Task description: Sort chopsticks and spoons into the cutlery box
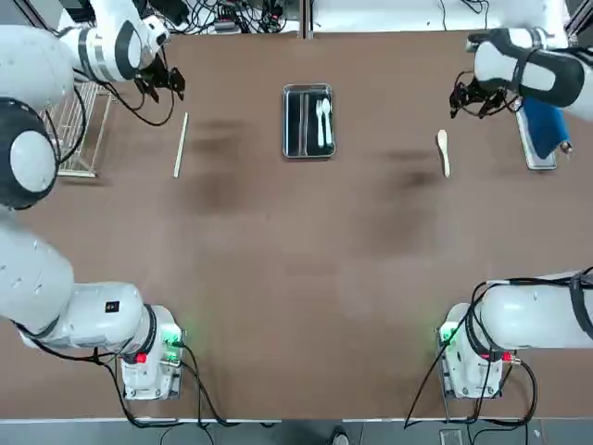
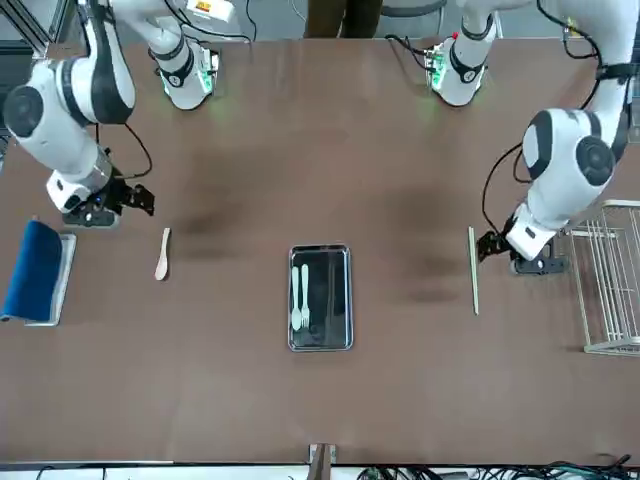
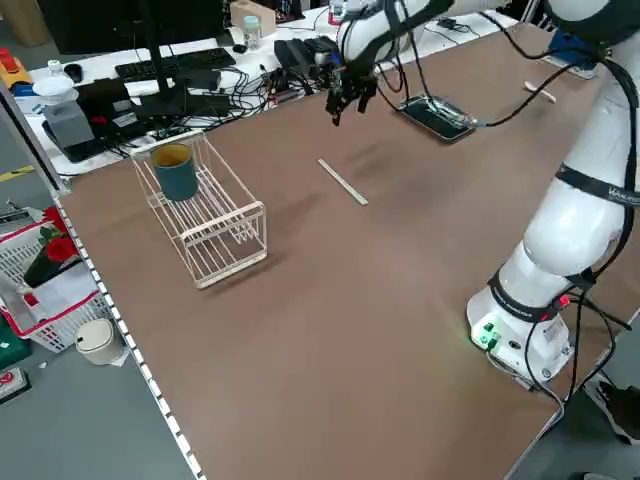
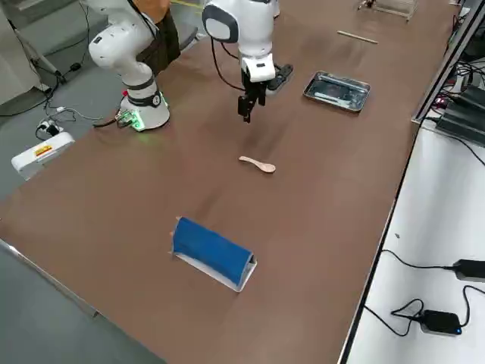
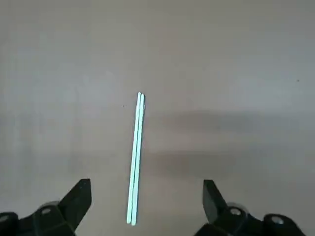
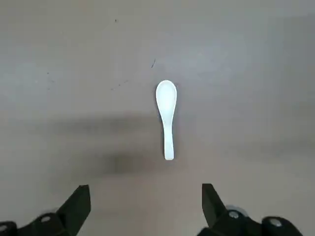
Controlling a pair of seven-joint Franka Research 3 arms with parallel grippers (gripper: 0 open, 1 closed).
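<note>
Brown desk (image 1: pixel 296 278) lying bare across most of its middle, carrying only a few things toward the far edge. Cutlery box (image 1: pixel 309 121) sitting near the middle of that far edge, holding a white spoon and a white fork side by side in one long compartment, the other compartment showing dark. Chopsticks (image 1: pixel 180 145) lying as a close pair flat on the desk toward the far left corner, well apart from the box. Loose spoon (image 1: pixel 444 152) lying flat toward the far right corner, also apart from the box.

Left gripper (image 5: pixel 145 201) hovering over the chopsticks near the far left corner, fingers spread wide with the sticks showing between them, touching nothing. Right gripper (image 6: pixel 145 206) hovering near the loose spoon by the far right corner, fingers likewise spread, holding nothing.

White wire rack (image 3: pixel 205 215) standing at the left edge with a teal cup (image 3: pixel 177 172) inside. Grey tray with a blue cloth (image 4: pixel 212 252) resting at the right edge near the far corner.

Beyond the far edge, a second bench crowded with cables, a keyboard (image 3: pixel 165 66) and small devices. Arm bases glowing green at the near edge.
</note>
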